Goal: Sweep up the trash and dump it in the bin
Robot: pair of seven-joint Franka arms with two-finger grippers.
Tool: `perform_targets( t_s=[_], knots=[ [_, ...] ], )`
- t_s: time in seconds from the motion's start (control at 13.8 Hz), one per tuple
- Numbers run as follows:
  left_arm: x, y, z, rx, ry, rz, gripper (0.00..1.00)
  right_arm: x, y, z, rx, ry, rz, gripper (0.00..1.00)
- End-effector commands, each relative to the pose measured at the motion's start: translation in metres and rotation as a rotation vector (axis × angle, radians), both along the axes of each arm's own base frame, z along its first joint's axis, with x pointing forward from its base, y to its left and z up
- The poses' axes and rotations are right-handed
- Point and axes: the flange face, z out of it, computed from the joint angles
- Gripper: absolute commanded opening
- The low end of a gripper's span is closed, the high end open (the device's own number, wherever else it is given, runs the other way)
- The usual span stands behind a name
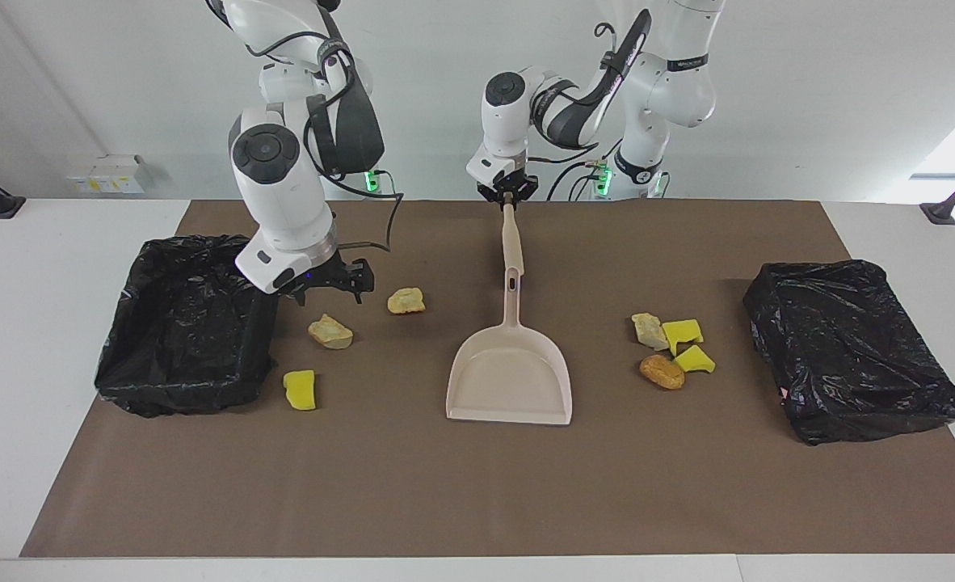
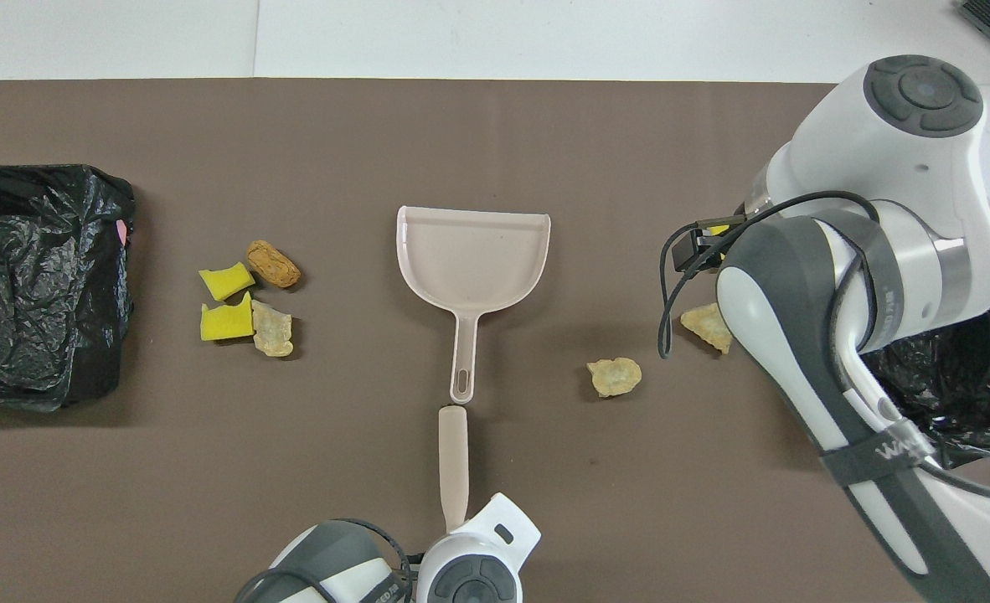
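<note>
My left gripper is shut on the robot-side end of a beige stick-like tool. The tool's other end points at the handle of the beige dustpan, which lies flat at mid-mat. My right gripper hangs open over the mat beside the bin, above a tan lump. More trash lies close by: a tan lump and a yellow sponge chunk. Toward the left arm's end sits a cluster of two yellow chunks, a beige lump and an orange-brown lump.
A brown mat covers the table. A second black-bagged bin stands at the left arm's end. In the overhead view the right arm covers part of its bin and of the trash beside it.
</note>
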Motion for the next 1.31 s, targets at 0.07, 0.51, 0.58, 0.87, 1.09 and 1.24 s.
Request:
perform_targets(
  t_s=[0.07,0.51,0.58,0.87,1.09,1.24],
  knots=[
    [0.016,0.024,0.032,0.007,0.035,-0.022,0.0,-0.006,0.005,0.003,0.001,-0.012,-0.03,1.0],
    [0.105,0.158,0.112,-0.031,0.102,-0.073,0.0,-0.02,0.097,-0.026,0.027,-0.119,-0.135,1.0],
    [0.128,0.183,0.116,-0.014,0.096,-0.088,0.0,-0.022,0.114,-0.037,0.031,-0.124,-0.164,1.0],
    [0.228,0.269,0.118,0.003,0.035,-0.087,0.0,-0.043,0.191,-0.055,0.06,-0.159,-0.229,1.0],
    [0.298,0.313,0.11,0.039,0.007,-0.109,0.0,-0.067,0.258,-0.093,0.077,-0.177,-0.254,1.0],
    [0.322,0.331,0.092,0.083,-0.002,-0.146,0.0,-0.076,0.282,-0.114,0.083,-0.186,-0.261,1.0]
  ],
)
